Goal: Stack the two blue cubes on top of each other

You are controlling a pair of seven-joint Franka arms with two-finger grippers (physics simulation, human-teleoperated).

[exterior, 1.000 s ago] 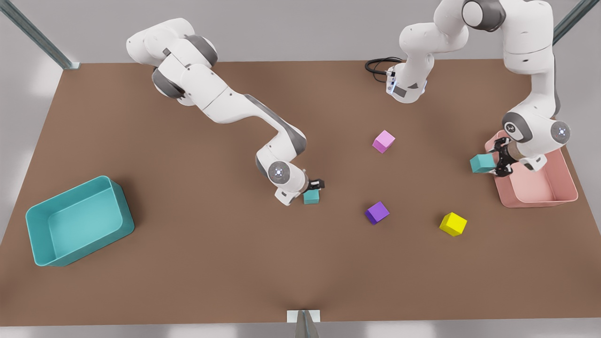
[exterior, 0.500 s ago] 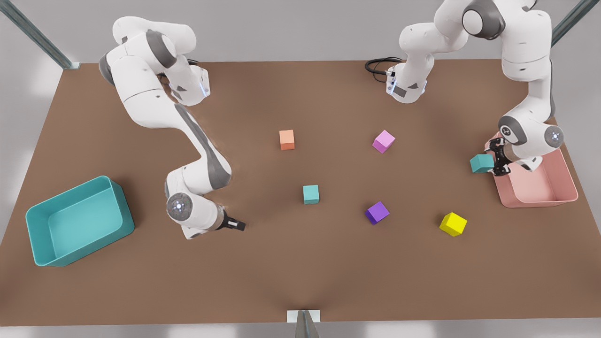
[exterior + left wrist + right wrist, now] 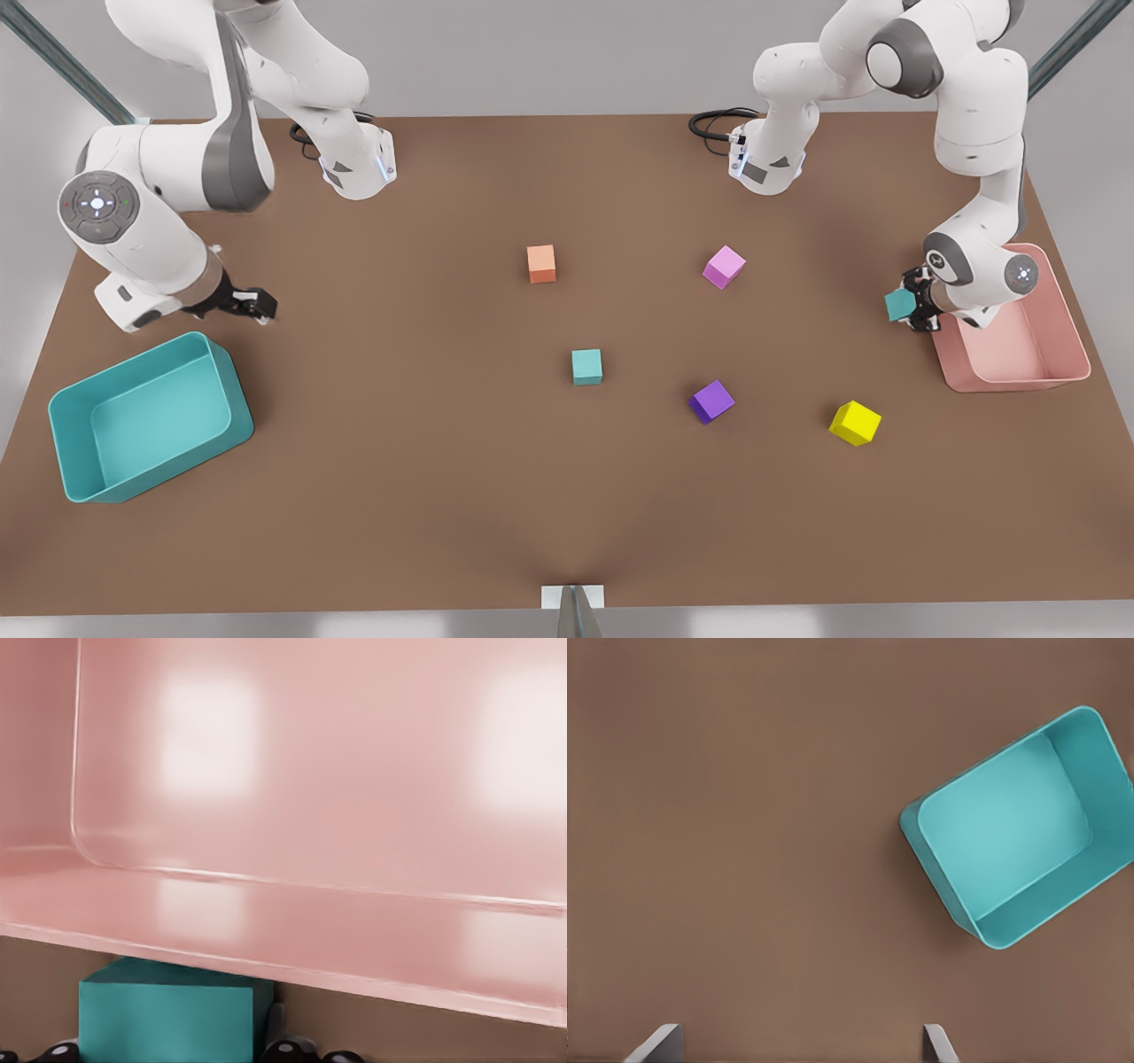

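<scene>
One blue cube [image 3: 586, 366] rests alone on the brown table near its centre. The other blue cube [image 3: 900, 305] [image 3: 168, 1014] is beside the pink bin's [image 3: 1063, 306] left wall on the front view's right. My left gripper [image 3: 912, 307] is shut on it, and a dark fingertip [image 3: 288, 1050] shows beside it in the left wrist view. My right gripper [image 3: 255, 306] [image 3: 799, 1050] hangs open on the front view's left, above bare table just behind the teal bin [image 3: 80, 416] [image 3: 992, 930]. It holds nothing.
An orange cube [image 3: 541, 263], a pink cube [image 3: 724, 267], a purple cube [image 3: 712, 400] and a yellow cube [image 3: 855, 423] lie scattered around the centre cube. The pink bin's wall [image 3: 319, 939] stands close behind the held cube. A black cable [image 3: 713, 122] lies by the far arm base.
My right gripper let go of the centre blue cube and swung far to the front view's left, uncovering the orange cube. My left gripper kept its cube beside the pink bin.
</scene>
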